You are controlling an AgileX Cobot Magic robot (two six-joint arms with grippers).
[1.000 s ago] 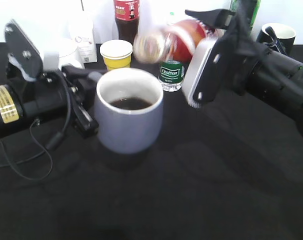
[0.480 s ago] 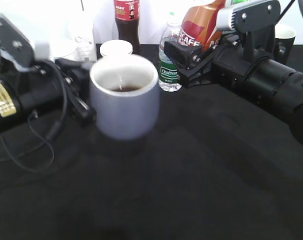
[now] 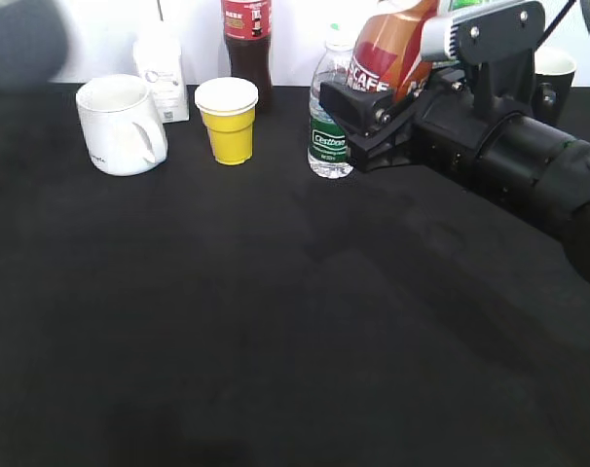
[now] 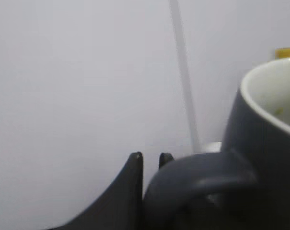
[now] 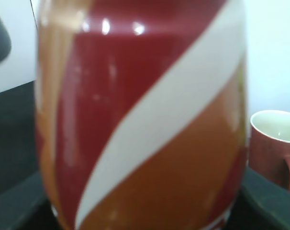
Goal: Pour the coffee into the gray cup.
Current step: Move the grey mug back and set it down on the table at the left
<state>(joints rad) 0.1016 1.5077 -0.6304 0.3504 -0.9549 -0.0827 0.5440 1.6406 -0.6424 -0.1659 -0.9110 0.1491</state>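
Pour looks finished; we judge both arms are now clearing away.
Our right gripper (image 3: 387,102) clamps the coffee bottle (image 3: 397,44) near-upright at the worktop's far edge, right of centre. Our left gripper (image 4: 150,163) grips the gray cup (image 4: 260,143) by its handle, lifted beyond the far-left corner; next, set both down.

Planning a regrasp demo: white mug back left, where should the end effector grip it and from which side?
Grip the white mug by its loop handle, coming from the front right: the handle faces that way, toward the camera, and the mug stands upright. The yellow cup stands apart to its right.
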